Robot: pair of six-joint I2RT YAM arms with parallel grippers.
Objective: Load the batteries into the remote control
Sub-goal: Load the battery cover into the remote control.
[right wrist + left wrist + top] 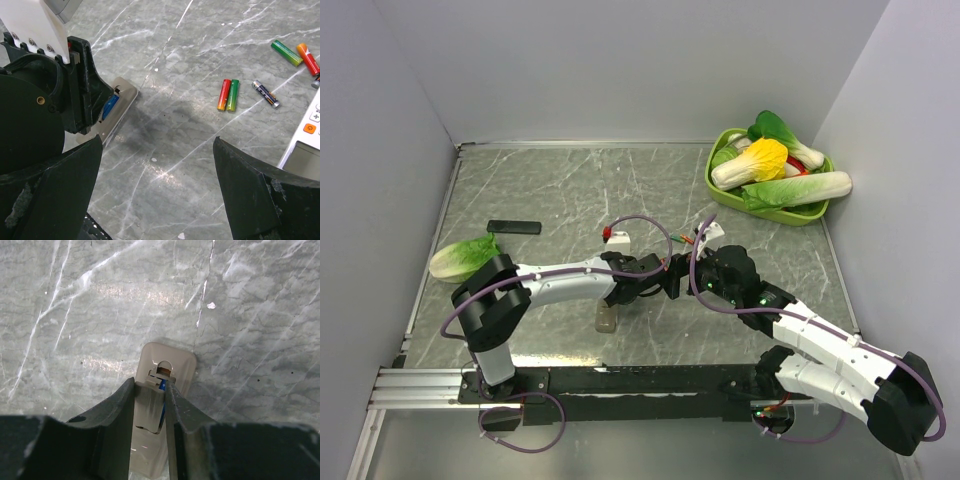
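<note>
The left gripper (150, 390) is clamped on the battery cover of the remote control (168, 356), whose blue recess faces up. The right gripper (157, 145) hangs wide open and empty beside the remote control. The batteries (228, 94) lie loose on the table (190, 45), well apart from it.

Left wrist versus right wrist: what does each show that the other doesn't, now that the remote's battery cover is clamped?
Only the left wrist: a close look along the remote control's beige back, with the notch at its end just past the left jaws. Only the right wrist: loose batteries on the table, a white device with an orange button at the right edge, and the right jaws open and empty. Both: the remote, the blue in its recess, and the left jaws shut on its battery cover.
</note>
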